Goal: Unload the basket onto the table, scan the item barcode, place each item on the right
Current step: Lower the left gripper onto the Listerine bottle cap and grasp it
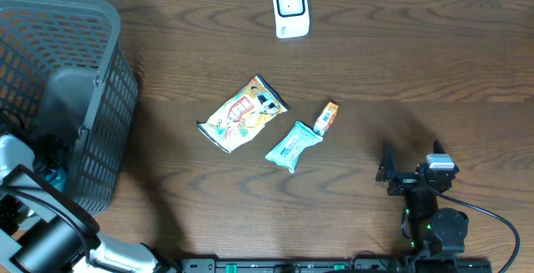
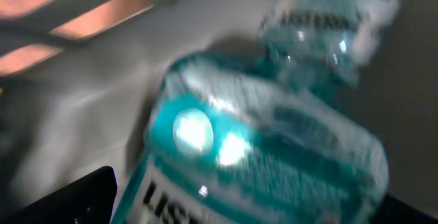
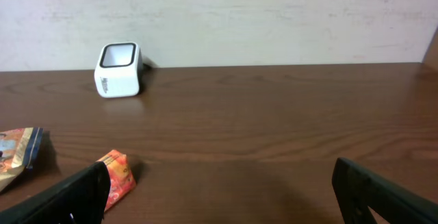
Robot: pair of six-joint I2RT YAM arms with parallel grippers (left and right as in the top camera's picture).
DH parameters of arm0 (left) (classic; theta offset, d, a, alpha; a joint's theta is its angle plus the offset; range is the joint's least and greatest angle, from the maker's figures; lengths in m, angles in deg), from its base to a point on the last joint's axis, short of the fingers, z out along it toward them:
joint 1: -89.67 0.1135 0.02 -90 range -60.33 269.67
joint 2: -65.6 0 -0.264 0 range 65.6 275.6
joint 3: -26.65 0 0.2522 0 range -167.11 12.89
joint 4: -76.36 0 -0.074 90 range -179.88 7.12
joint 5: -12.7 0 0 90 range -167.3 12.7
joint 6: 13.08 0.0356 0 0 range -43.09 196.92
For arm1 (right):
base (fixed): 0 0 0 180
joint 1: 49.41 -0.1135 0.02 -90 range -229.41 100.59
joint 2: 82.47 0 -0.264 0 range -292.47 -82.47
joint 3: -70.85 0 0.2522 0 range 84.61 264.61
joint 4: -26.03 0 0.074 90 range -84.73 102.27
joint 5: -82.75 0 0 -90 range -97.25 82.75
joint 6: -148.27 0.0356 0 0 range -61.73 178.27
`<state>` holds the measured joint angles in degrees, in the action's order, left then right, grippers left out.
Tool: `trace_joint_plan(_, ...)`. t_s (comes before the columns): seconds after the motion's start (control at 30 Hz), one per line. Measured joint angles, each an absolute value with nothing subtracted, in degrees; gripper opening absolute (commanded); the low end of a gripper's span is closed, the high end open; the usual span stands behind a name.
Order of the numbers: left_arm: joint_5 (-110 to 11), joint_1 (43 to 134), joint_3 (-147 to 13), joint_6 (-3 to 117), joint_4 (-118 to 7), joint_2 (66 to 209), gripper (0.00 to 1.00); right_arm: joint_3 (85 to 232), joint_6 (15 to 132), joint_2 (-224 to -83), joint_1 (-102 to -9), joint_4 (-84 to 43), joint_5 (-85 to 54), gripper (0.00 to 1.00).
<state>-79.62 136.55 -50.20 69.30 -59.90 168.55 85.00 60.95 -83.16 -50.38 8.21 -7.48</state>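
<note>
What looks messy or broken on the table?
Nothing is spilled or broken. The yellow snack bag, teal packet and small orange packet just lie crooked on the brown wooden table; the white scanner stands upright.

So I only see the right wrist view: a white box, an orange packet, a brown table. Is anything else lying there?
Observer: Yes, a crinkly teal foil pouch lies close beside that small orange packet.
Operator: Anything bigger around?
Observer: A grey plastic mesh basket stands at the dark wooden table's left end.
Operator: And the other arm?
Observer: The left arm seems to reach into it; its camera shows a clear teal Listerine bottle, blurred.
</note>
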Motion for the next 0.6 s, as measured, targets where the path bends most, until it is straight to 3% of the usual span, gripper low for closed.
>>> trace_joint_plan(0.5,-75.3,136.6,-51.4,70.0,-62.2,171.3,0.98,85.0,60.9,-83.2,-50.4,8.2,-7.5,0.99)
trace_joint_plan(0.53,-75.3,136.5,-51.3,70.1,-62.7,171.4,0.97,85.0,60.9,-83.2,-50.4,8.2,-7.5,0.99)
trace_joint_plan(0.6,-75.5,136.5,-51.3,70.4,-63.6,171.6,0.85,85.0,60.9,-83.2,-50.4,8.2,-7.5,0.99)
